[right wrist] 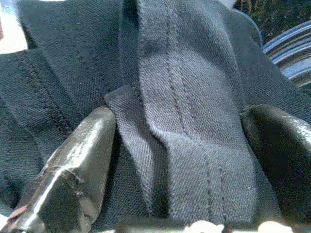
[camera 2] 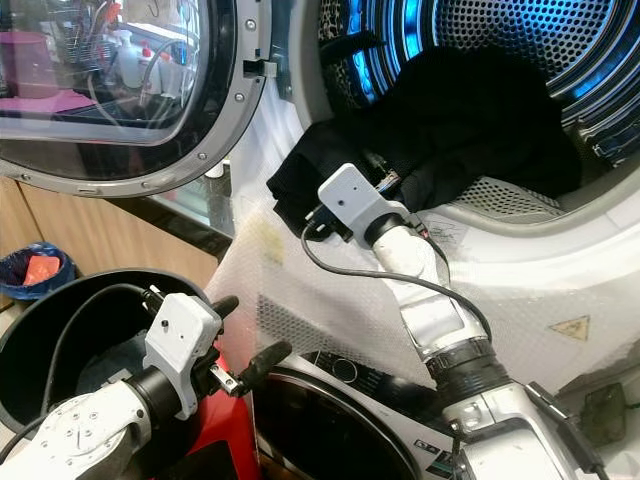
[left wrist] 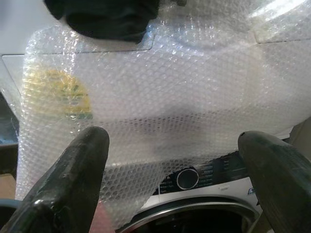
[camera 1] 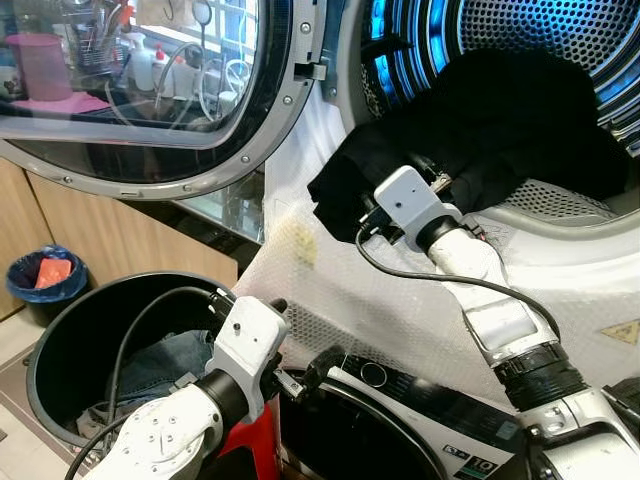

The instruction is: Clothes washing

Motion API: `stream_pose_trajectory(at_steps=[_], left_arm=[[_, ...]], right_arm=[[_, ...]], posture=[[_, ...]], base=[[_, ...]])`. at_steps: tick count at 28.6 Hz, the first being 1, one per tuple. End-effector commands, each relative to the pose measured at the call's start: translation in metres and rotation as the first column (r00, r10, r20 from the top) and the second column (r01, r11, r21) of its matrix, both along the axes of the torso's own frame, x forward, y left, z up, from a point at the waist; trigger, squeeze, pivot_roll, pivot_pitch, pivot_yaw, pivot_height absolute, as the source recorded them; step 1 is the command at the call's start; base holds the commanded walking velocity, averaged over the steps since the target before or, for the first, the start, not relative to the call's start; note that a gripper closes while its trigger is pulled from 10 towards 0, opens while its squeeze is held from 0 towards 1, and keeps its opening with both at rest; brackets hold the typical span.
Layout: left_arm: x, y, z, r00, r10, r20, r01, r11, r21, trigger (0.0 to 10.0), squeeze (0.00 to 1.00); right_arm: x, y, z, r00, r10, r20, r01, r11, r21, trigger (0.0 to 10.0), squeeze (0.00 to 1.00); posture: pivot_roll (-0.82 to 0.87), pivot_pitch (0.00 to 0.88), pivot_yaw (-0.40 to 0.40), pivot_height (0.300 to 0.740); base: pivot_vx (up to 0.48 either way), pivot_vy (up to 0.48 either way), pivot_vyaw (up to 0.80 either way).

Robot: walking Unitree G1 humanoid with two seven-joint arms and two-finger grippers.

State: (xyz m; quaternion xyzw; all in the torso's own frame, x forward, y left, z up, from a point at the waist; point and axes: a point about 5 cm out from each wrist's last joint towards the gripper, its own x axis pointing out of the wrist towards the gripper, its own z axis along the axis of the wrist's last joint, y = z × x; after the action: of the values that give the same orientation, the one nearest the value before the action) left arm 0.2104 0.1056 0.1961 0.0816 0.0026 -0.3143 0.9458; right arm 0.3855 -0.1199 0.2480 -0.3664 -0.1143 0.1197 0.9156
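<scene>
At the mouth of the washing machine drum (camera 1: 560, 60) lies the dark garment (camera 1: 480, 130), half inside and with one fold hanging over the rim. Our right gripper (right wrist: 177, 145) has its fingers spread around a seamed fold of this cloth, touching it but not yet clenched. Our left gripper (left wrist: 172, 165) is released and holds nothing; it hovers low, just before the bubble wrap (camera 1: 360, 290) that covers the machine front.

We judge that the hanging fold may slip out, because the fingers do not pinch it, or it may catch on the door rim.

Beside the machine, the black basket (camera 1: 50, 350) holds some denim clothes (camera 1: 165, 365), so more loading is left. A small blue bin (camera 1: 40, 280) holds something red.
</scene>
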Motion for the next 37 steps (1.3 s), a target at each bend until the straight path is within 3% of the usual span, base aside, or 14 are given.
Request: stream_pose_trajectory(at_steps=[1, 2, 3, 4, 24, 28, 37], left_arm=[[-0.001, -0.002, 0.001, 1.0, -0.01, 0.008, 0.01, 1.0, 0.002, 10.0, 0.0], [-0.001, -0.002, 0.001, 1.0, -0.01, 0.007, 0.01, 1.0, 0.002, 10.0, 0.0], [-0.001, -0.002, 0.001, 1.0, -0.01, 0.007, 0.01, 1.0, 0.002, 10.0, 0.0], [-0.002, -0.002, 0.001, 1.0, -0.011, 0.007, 0.011, 1.0, 0.002, 10.0, 0.0], [-0.003, -0.002, 0.0, 1.0, -0.012, 0.009, 0.012, 1.0, 0.004, 10.0, 0.0], [-0.003, -0.002, 0.0, 1.0, -0.015, 0.011, 0.015, 1.0, 0.004, 10.0, 0.0], [-0.003, -0.004, 0.001, 1.0, -0.017, 0.012, 0.017, 1.0, 0.002, 10.0, 0.0]], right_arm=[[0.004, -0.017, -0.002, 0.997, -0.072, -0.02, 0.072, 0.997, 0.0, 10.0, 0.0], [0.005, -0.02, -0.001, 0.996, -0.082, -0.024, 0.082, 0.997, 0.002, 3.5, 0.0], [0.005, -0.02, -0.001, 0.996, -0.082, -0.024, 0.082, 0.997, 0.002, 3.5, 0.0], [0.006, -0.022, 0.001, 0.996, -0.083, -0.015, 0.083, 0.997, -0.003, 0.0, 0.0], [0.011, -0.038, 0.009, 0.999, -0.044, 0.0, 0.044, 0.999, 0.006, 0.0, 0.0], [0.015, -0.048, 0.02, 0.998, -0.06, -0.017, 0.062, 0.993, 0.105, 0.0, 0.0], [0.021, -0.058, 0.043, 0.998, -0.067, -0.018, 0.069, 0.979, 0.193, 0.0, 0.0]], posture=[[0.11, 0.0, -0.159, 0.74], [0.11, 0.0, -0.159, 0.74], [0.11, 0.0, -0.159, 0.74], [0.12, 0.0, -0.16, 0.74], [0.12, 0.0, -0.161, 0.74], [0.13, 0.0, -0.164, 0.74], [0.13, 0.0, -0.168, 0.74]], base=[[0.0, 0.0, 0.0], [0.0, 0.0, 0.0], [0.0, 0.0, 0.0], [0.0, 0.0, 0.0], [0.0, 0.0, 0.0], [0.0, 0.0, 0.0], [0.0, 0.0, 0.0]])
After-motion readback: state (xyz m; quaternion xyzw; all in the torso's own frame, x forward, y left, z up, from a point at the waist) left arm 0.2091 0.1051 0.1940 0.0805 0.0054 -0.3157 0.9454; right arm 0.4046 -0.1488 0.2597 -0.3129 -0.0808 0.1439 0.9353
